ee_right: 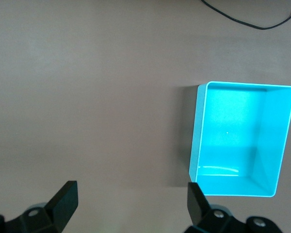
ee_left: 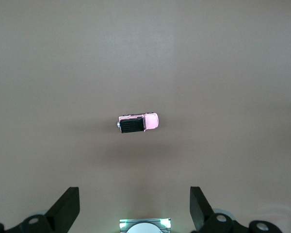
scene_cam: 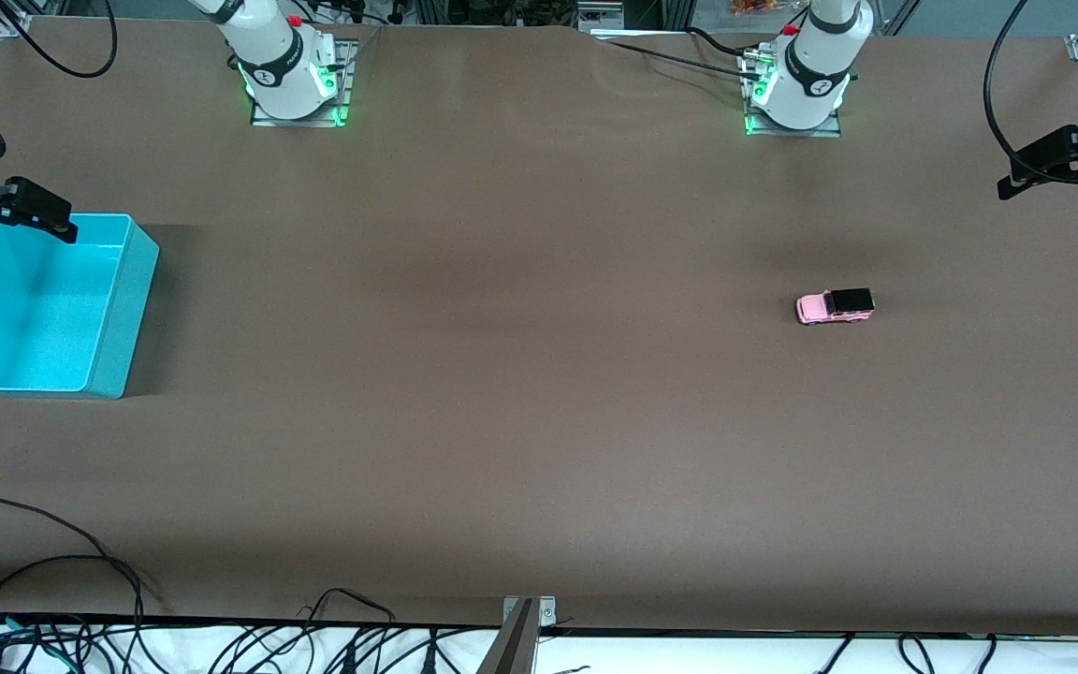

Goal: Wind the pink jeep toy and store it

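Front view: you've got 1 pink jeep toy (scene_cam: 835, 306) on the brown table (scene_cam: 502, 421), toward the left arm's end, on its wheels, black roof up, nothing touching it. 1 turquoise bin (scene_cam: 118, 318) at the right arm's end, well apart from the jeep, nothing in it. No readable writing on either. 2 arm bases along the top, both lit green. Left gripper (scene_cam: 1058, 167) shows as a dark shape at the frame edge, up over the table's left-arm end. Right gripper (scene_cam: 20, 211) is up over the bin's rim. Loose black cables along the table edge nearest the camera. Left wrist view: 1 jeep (ee_left: 138, 123) seen from above, centred on bare table; left gripper (ee_left: 135, 208) well above it, fingers (ee_left: 68, 206) spread wide, holding nothing. Right wrist view: 1 bin (ee_right: 242, 141), interior bare; right gripper (ee_right: 131, 206) spread wide too, nothing between its fingers (ee_right: 65, 199), over table beside the bin. 1 cable (ee_right: 247, 17) in the corner.
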Robot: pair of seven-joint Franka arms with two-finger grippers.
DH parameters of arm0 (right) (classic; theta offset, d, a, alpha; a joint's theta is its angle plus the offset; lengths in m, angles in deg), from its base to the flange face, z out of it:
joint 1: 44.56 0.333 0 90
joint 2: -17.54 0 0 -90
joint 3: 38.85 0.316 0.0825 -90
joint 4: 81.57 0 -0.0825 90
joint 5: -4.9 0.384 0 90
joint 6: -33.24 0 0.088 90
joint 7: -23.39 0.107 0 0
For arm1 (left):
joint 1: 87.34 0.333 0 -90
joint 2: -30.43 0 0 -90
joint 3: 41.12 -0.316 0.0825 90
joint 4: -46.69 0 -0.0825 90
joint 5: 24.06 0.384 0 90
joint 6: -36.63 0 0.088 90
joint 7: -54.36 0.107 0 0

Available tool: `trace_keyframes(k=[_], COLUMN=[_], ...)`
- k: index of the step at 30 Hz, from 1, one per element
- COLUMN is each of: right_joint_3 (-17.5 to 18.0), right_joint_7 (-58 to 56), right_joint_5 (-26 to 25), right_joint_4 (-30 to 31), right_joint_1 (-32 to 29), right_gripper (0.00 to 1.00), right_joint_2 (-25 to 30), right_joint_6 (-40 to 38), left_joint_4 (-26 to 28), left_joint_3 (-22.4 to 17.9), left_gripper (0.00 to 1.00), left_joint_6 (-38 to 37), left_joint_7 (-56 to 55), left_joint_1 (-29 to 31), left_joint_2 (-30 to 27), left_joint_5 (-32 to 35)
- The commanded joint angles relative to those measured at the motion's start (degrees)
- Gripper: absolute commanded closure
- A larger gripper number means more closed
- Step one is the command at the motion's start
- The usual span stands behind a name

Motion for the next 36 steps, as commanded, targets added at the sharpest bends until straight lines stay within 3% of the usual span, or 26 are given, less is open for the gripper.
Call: trace_keyframes(k=[1, 17, 25, 36], right_joint_3=[0.16, 0.16, 0.16, 0.25], right_joint_7=[-0.04, -0.04, -0.04, -0.04], right_joint_5=[-0.60, -0.60, -0.69, -0.69], right_joint_4=[-0.71, -0.71, -0.71, -0.71], right_joint_1=[0.00, 0.00, 0.00, 0.08], right_gripper=[0.00, 0.00, 0.00, 0.00], right_joint_2=[0.15, 0.06, 0.06, 0.06], right_joint_6=[-0.07, 0.02, 0.02, 0.64], left_joint_4=[-0.32, 12.77, 14.53, 21.12], left_joint_3=[0.34, 0.25, 0.34, 0.25], left_gripper=[0.00, 0.00, 0.00, 0.00], left_joint_6=[-0.25, 14.60, 15.66, 18.73], left_joint_7=[0.06, 0.06, -0.03, 0.06], left_joint_1=[0.96, 3.68, 3.68, 3.68], left_joint_2=[-0.10, -1.59, -0.89, -0.19], left_joint_5=[0.26, 0.26, 0.35, 0.35])
